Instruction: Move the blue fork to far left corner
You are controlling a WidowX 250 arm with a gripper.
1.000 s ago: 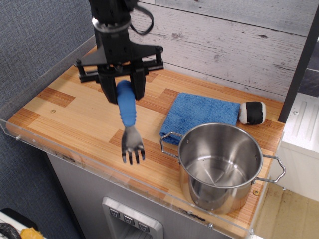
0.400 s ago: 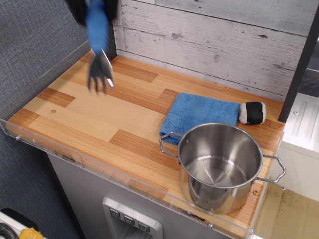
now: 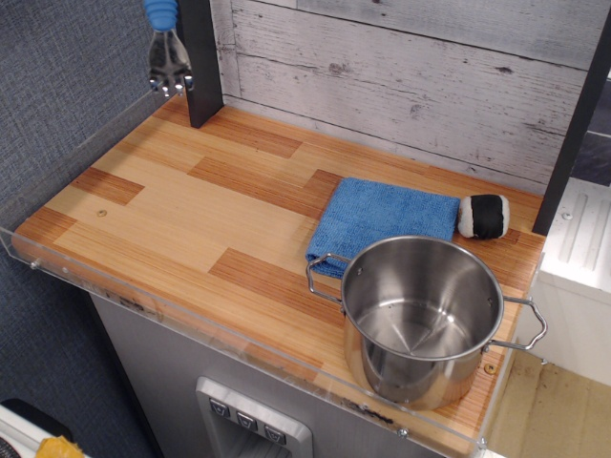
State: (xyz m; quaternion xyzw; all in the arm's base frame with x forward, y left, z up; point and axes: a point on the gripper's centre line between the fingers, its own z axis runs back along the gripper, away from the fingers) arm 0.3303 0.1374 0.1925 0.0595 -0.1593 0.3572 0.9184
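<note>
Striped wood planks make up the countertop [image 3: 191, 219], edged along the near side and the left by a clear acrylic rim [image 3: 143, 301]. Nearest the camera on the right stands a steel pot [image 3: 422, 320], empty, with its two loop handles pointing left and right. Just behind it, and partly covered by the pot's rim, lies a blue cloth [image 3: 382, 218] flat on the wood; near the cloth's right edge sits a small black-and-white object [image 3: 484, 216] (what it is cannot be made out). Further back on the left is the far left corner [image 3: 181, 110], where a black upright post [image 3: 200, 62] rises against the whitewashed plank wall [image 3: 410, 76]. The blue fork [image 3: 167, 52] hangs in the air above that corner, tines down and well clear of the wood, just left of the post. Only the bottom end of its blue handle shows, since the top edge of the frame cuts it off. The gripper's fingers are pinching the handle, since the fork hangs in the air.
</note>
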